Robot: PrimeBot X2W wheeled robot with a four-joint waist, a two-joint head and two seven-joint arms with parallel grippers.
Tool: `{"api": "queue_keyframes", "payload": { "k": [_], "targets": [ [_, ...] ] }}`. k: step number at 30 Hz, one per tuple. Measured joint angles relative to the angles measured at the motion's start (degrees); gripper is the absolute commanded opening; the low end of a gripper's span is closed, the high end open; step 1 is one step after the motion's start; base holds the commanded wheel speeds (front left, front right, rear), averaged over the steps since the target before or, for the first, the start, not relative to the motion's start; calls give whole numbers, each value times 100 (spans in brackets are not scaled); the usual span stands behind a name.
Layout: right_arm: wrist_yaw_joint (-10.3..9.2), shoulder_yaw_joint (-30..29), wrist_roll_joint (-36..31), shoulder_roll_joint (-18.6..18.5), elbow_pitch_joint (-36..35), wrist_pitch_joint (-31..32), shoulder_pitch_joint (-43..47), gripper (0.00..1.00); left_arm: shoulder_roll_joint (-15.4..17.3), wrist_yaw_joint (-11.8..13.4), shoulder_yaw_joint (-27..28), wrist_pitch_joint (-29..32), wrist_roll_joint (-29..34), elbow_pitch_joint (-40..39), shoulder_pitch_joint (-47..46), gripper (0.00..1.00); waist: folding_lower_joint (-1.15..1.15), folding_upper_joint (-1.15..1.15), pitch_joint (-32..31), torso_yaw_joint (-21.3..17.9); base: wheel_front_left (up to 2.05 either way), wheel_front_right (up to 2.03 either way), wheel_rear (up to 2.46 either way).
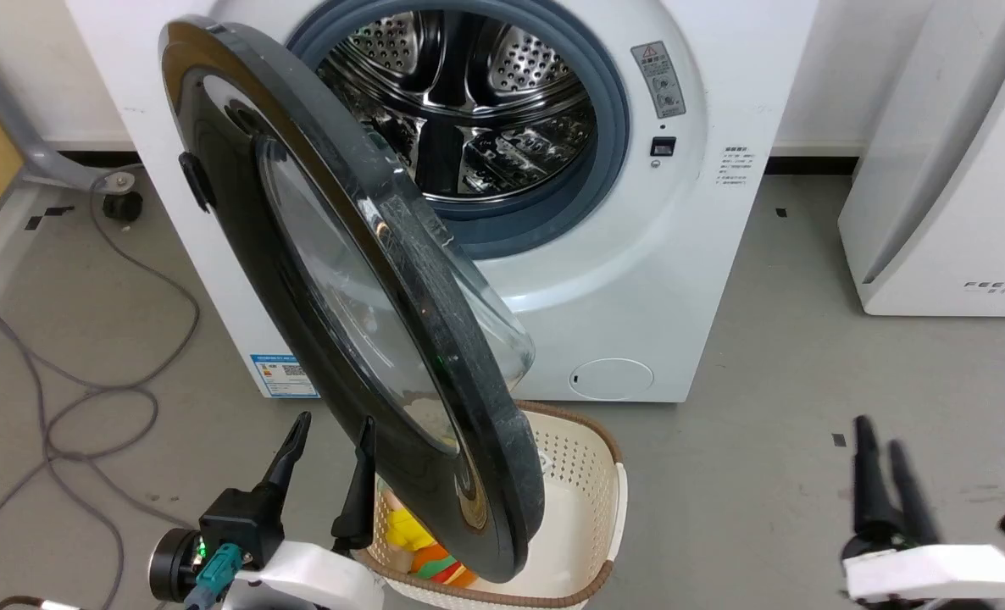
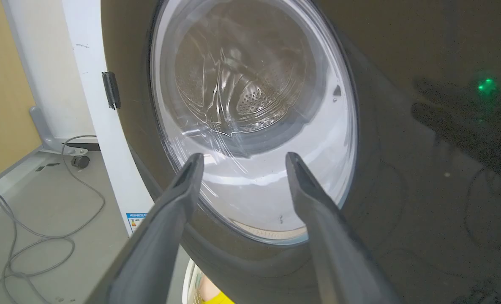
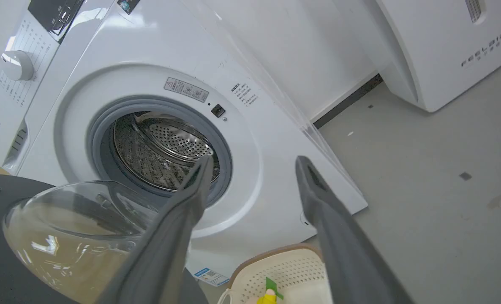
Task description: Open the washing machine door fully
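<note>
Door swung partway open, both claws empty

The washing machine door stands hinged out at an angle from the left side of the washing machine, its glass bowl facing the bare steel drum and its lower edge over a cream laundry basket on the floor. The left claw sits low, close before the door's glossy outer face, fingers spread apart and gripping nothing. The right claw hangs well off to the right above the floor, fingers also apart.
</note>
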Motion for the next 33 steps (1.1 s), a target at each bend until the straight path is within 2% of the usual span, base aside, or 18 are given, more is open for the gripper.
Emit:
{"api": "queue_keyframes", "payload": {
  "k": [4, 6, 9, 16, 20, 24, 25, 26, 27, 28, 33],
  "targets": [
    [0, -657, -2190, 19, -535, -23, 107, 100, 0, 1, 4, 0, 1, 0, 1, 100, 0, 0, -1, -20, 0, 0, 0],
    [0, -803, -2886, 24, -846, -22, 175, 100, 0, 2, 4, 0, 0, 2, 1, 100, 0, 0, 6, -19, 0, 0, 0],
    [1, -817, -3512, 41, -1222, -19, 343, 100, 0, 13, 3, 0, 0, 4, 1, 100, 0, 0, 12, -8, 0, 0, 0],
    [1, -503, -4614, 47, -2020, 528, 733, 100, 0, 26, 20, 0, -37, 21, 1, 100, 1, 0, -10, -32, 0, 0, 0],
    [2, -331, -4615, 52, -2146, 882, 967, 100, 0, 26, 20, 0, -37, 36, 1, 100, 1, 0, -28, -49, 0, 0, 0],
    [2, -288, -4537, 52, -1989, 887, 969, 100, 0, 26, 11, 0, -34, 68, 2, 100, 0, 0, -36, -57, 0, 0, 0],
    [2, -285, -4537, 52, -1968, 886, 968, 100, 0, 26, 9, 0, -35, 76, 3, 96, 1, 0, -39, -55, 0, 0, 0],
    [2, -286, -4536, 52, -1949, 884, 968, 100, 0, 26, 2, 0, -35, 83, 4, 45, 1, 0, -39, -53, 0, 0, 0],
    [2, -283, -4535, 52, -1928, 877, 968, 100, 0, 25, -1, 0, -34, 92, 4, 4, 1, 0, -41, -52, 0, 0, 0],
    [2, -280, -4529, 52, -1907, 862, 967, 100, 0, 25, -7, 0, -35, 103, 4, 0, 1, 0, -43, -51, 0, 0, 0],
    [2, -260, -4528, 52, -1820, 835, 966, 100, 0, 21, -19, 0, -34, 119, 4, 0, 1, 0, -52, -53, 0, 0, 0]
  ]
}}
